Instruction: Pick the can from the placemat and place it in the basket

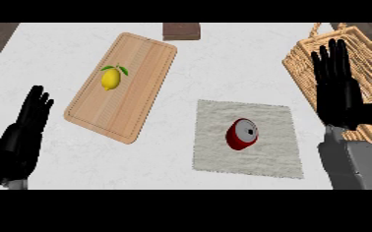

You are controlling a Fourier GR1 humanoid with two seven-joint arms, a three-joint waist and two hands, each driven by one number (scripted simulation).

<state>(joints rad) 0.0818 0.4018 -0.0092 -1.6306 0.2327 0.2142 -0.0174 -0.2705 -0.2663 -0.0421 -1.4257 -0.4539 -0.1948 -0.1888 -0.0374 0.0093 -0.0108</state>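
Note:
A red can (242,134) with a silver lid stands upright near the middle of a light grey placemat (272,159). The woven wicker basket (300,58) stands at the right edge of the counter. My right hand (338,91) is open, fingers straight and pointing away, right of the placemat and in front of the basket's near side, apart from the can. At the lower left edge my left hand (23,135) rests open with fingers up, far from the can.
A wooden cutting board (138,78) lies at an angle left of centre with a yellow lemon (110,78) on it. A dark brown block (181,31) sits at the counter's far edge. White counter shows between board and placemat.

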